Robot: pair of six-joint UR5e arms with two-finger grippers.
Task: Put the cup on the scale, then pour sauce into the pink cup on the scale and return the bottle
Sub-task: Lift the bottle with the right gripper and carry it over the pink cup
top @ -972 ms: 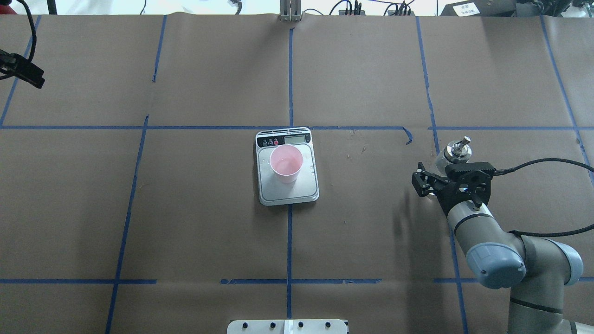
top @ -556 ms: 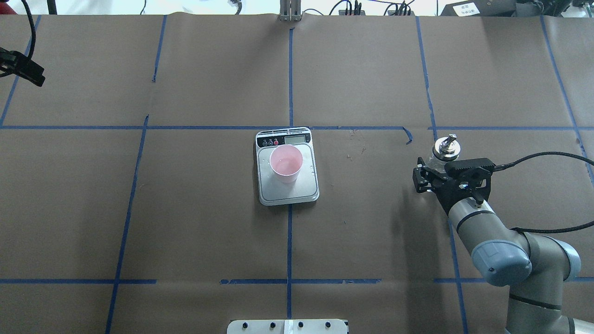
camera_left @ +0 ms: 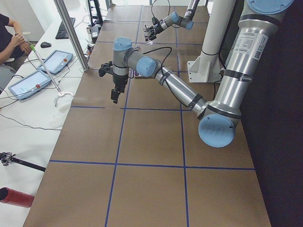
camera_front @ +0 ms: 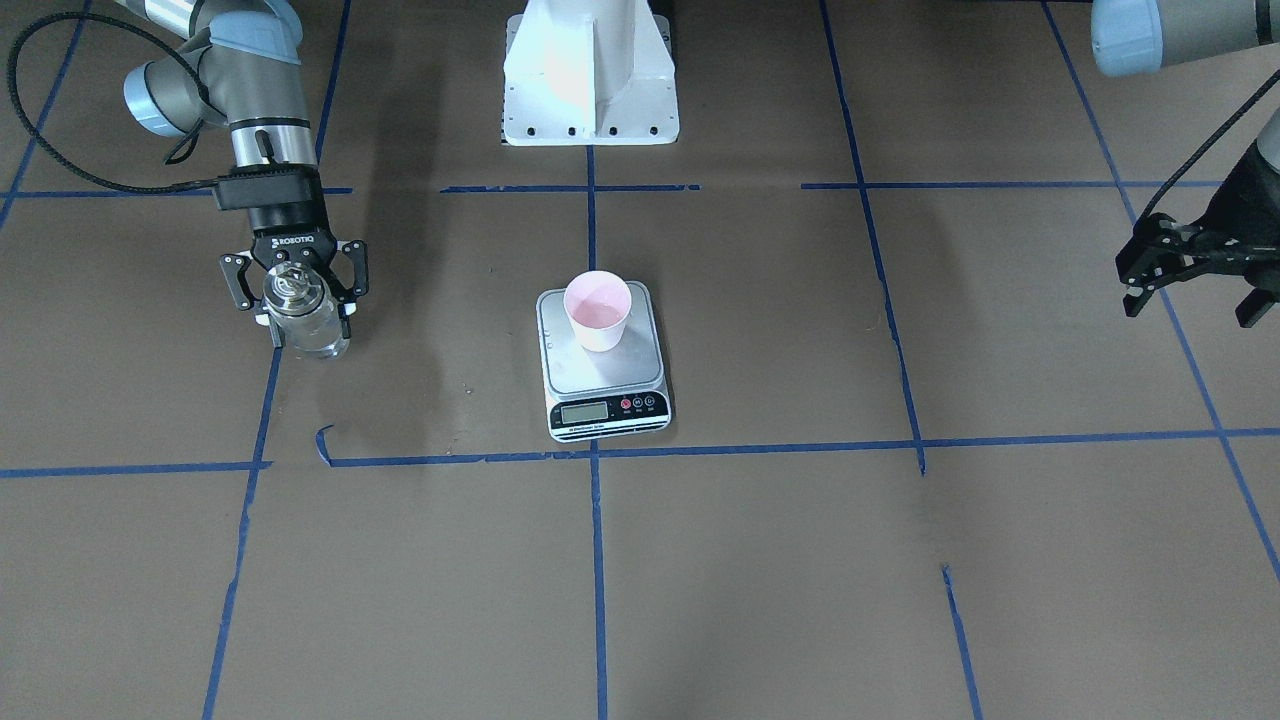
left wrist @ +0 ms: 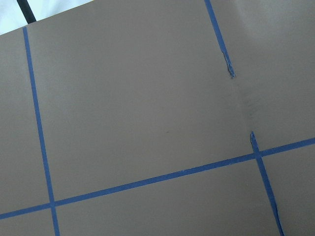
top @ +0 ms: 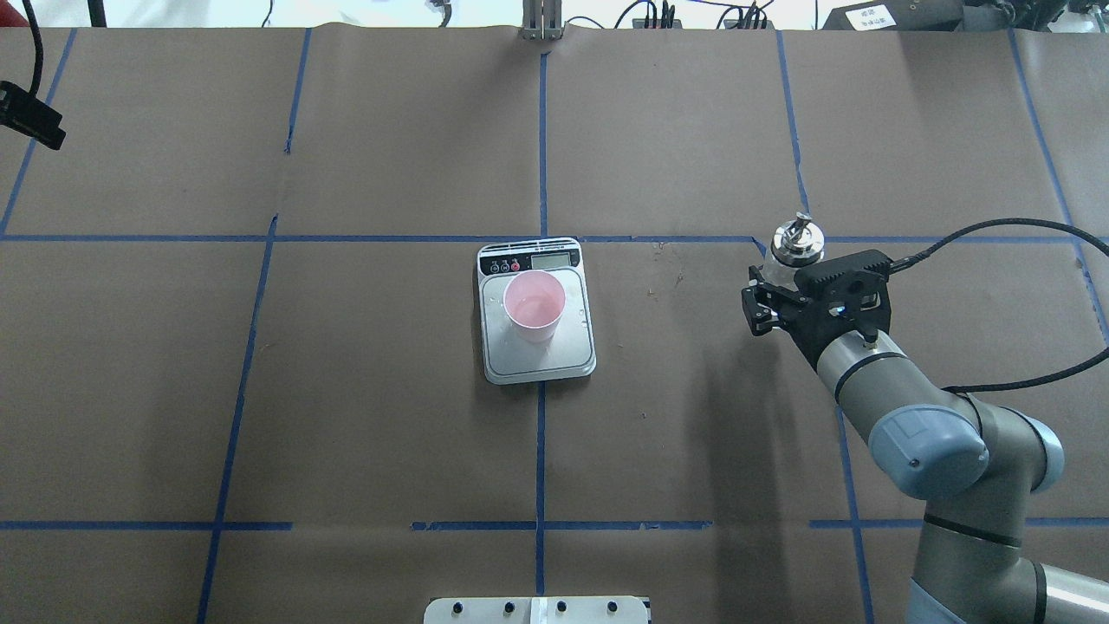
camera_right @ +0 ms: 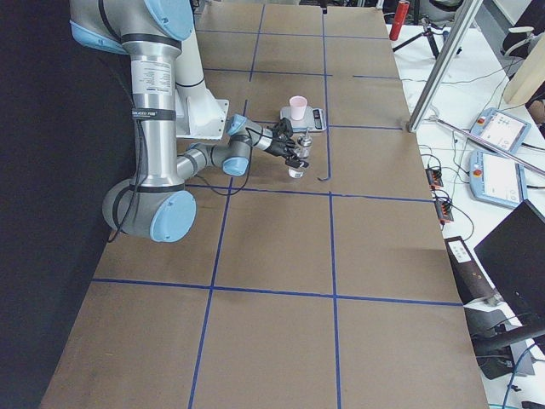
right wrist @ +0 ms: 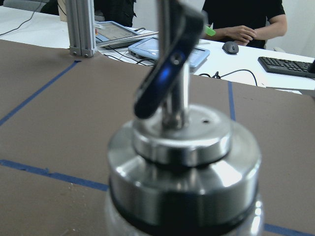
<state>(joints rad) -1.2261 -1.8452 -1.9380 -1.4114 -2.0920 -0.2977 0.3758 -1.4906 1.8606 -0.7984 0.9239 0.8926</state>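
Observation:
The pale pink cup point(top: 535, 305) stands upright on the silver scale point(top: 554, 357) at the table's middle; both also show in the front view, cup point(camera_front: 598, 310) on scale point(camera_front: 600, 380). My right gripper point(top: 777, 293) is shut on the clear glass bottle point(top: 795, 239) and holds it upright, to the right of the scale and apart from it. In the front view the gripper point(camera_front: 306, 328) grips the bottle point(camera_front: 300, 305), with clear sauce point(camera_front: 320, 338) inside. The right wrist view shows its silver collar point(right wrist: 182, 167) and spout. My left gripper point(camera_front: 1188, 303) is open and empty at the table's far left.
Brown paper with blue tape lines point(top: 541, 147) covers the table. The white robot base plate point(camera_front: 590, 80) is at the near edge. An aluminium post point(top: 541, 22) stands at the far edge. Operators, tablets and a keyboard point(right wrist: 288, 66) lie beyond the table.
My right gripper has carried the bottle left and farther from the robot, closer to the scale. The left gripper has drifted slightly farther out at the left edge.

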